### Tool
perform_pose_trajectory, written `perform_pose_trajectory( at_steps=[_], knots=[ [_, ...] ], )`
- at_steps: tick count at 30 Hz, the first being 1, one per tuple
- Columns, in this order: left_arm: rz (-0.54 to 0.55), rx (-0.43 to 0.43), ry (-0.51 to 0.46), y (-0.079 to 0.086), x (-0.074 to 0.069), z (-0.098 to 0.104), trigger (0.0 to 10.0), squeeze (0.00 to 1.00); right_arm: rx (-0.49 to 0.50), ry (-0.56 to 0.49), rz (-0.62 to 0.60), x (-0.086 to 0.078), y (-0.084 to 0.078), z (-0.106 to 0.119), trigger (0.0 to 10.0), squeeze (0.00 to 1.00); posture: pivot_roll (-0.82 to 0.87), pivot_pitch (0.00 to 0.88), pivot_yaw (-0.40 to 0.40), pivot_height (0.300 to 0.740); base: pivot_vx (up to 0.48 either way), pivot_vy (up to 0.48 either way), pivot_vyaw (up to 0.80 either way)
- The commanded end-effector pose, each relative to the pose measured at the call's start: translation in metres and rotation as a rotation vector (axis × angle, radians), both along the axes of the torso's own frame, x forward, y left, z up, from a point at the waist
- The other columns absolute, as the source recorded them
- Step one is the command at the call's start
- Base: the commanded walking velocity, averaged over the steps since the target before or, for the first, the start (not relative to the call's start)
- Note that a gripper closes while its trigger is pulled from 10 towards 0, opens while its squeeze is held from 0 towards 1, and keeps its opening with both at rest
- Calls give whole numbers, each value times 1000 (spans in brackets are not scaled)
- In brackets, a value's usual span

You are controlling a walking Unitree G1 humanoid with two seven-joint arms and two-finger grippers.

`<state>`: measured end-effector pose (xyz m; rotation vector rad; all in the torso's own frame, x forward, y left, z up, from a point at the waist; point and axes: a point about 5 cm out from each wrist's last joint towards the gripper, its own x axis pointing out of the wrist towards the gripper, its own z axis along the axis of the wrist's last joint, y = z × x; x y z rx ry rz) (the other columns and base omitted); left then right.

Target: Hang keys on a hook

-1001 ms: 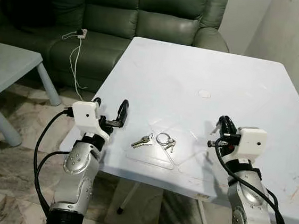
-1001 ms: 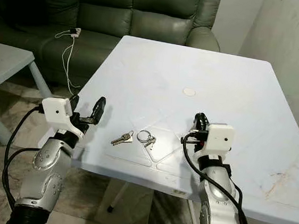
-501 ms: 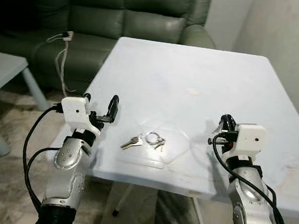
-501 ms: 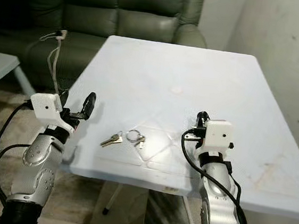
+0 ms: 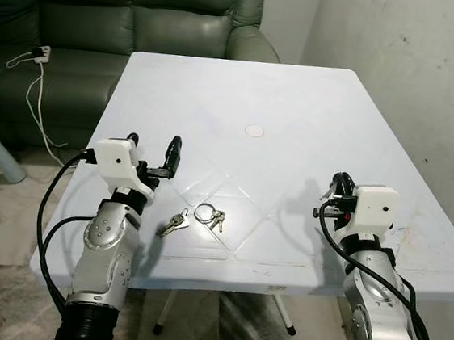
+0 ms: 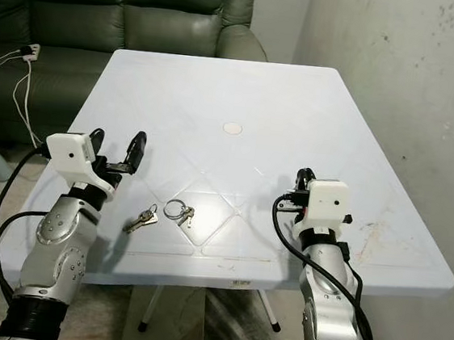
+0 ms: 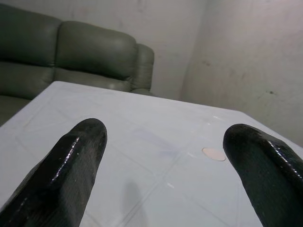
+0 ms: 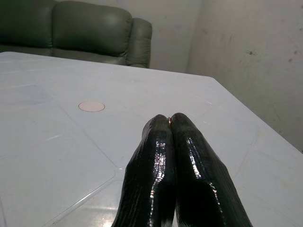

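From the left eye, a white desk (image 5: 298, 112) takes up the middle of the frame. The keys (image 5: 197, 218) lie on it low and left of the middle, a loose key beside a ring with small keys. The left claw (image 5: 151, 154) hangs just above and to the left of the keys, not touching them, with its fingers spread wide. The right claw (image 5: 336, 194) is at the lower right over the desk, well apart from the keys. A green sofa (image 5: 122, 13) is at the upper left, with a white cable (image 5: 36, 93) hanging off its seat.

From the left wrist, two black fingers (image 7: 61, 175) stand far apart over the desk, with a small round cap (image 7: 214, 153) between them.

From the right wrist, the two fingers (image 8: 156, 175) press tight together and hold a small thin thing.
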<state>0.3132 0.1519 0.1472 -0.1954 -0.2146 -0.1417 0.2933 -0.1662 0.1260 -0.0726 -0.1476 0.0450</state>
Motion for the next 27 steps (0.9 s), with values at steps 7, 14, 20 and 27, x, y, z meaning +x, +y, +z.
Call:
perform_pose_trajectory(
  at_steps=[7, 14, 20, 27],
  knots=[
    [-2, 11, -10, -1, 3, 2, 10000, 0, -10, -7, -1, -1, 0, 3, 10000, 0, -33, 0, -19, 740, 0, 0, -756],
    [-3, -13, -6, -2, 4, 2, 10000, 0, -10, -5, -3, 0, 1, 3, 10000, 0, -32, 0, -18, 740, 0, 0, -756],
    [3, -5, -8, -2, 4, 2, 10000, 0, -10, -4, 1, -1, 2, 2, 10000, 0, -30, 0, -20, 740, 0, 0, -756],
    [-4, -3, -10, -4, 4, 2, 10000, 0, -13, -2, 5, 0, 2, 2, 10000, 0, -33, 0, -23, 740, 0, 0, -756]
  ],
)
